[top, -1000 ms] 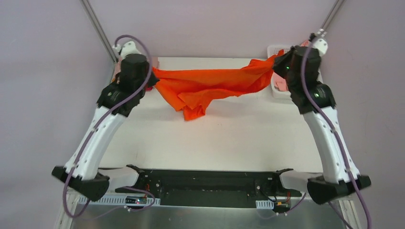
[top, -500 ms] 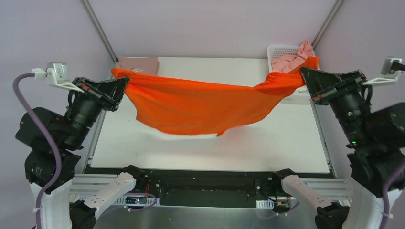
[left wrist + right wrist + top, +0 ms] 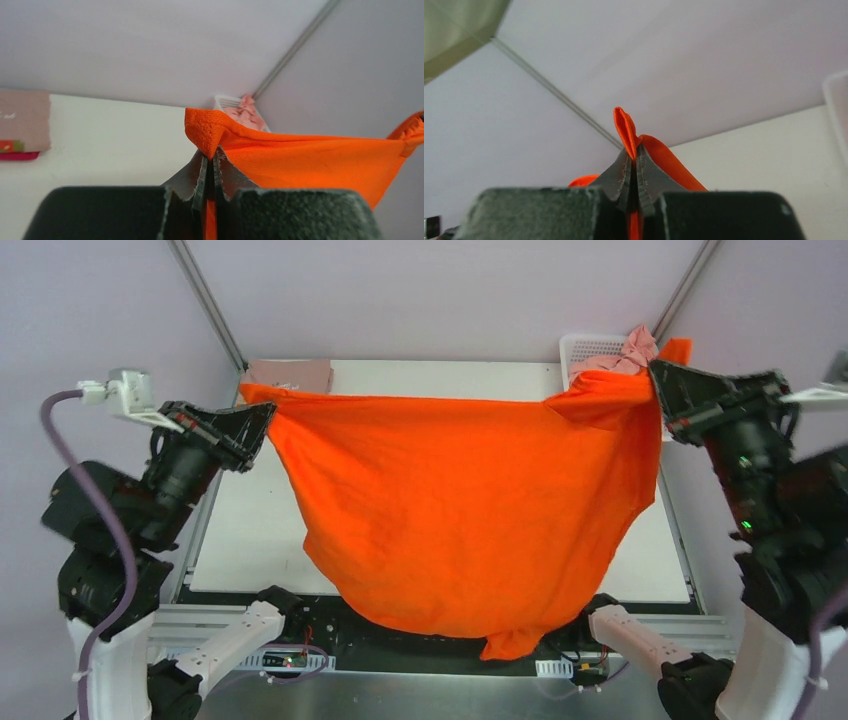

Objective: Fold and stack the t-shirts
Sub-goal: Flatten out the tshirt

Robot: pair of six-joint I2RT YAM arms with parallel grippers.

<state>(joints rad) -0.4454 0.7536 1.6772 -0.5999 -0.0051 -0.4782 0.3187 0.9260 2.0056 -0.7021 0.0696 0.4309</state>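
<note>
Orange t-shirt (image 3: 470,510) hung spread wide above the table (image 3: 250,530), one upper corner clamped in the left tool (image 3: 266,412), the other in the right tool (image 3: 657,374).

Both arms are reared up high with elbows flared out wide. In the top view the left arm (image 3: 110,530) fills the 8 o'clock side, and the left gripper (image 3: 262,422) sits around 10 o'clock, pointing toward 2. The right arm (image 3: 800,520) pretty much mirrors it at 4 o'clock, with the right gripper (image 3: 662,380) up at 2 o'clock, pointing toward 10. On the wrist cams both sets of jaws are pinched tight on a shirt (image 3: 470,510) edge.
</note>
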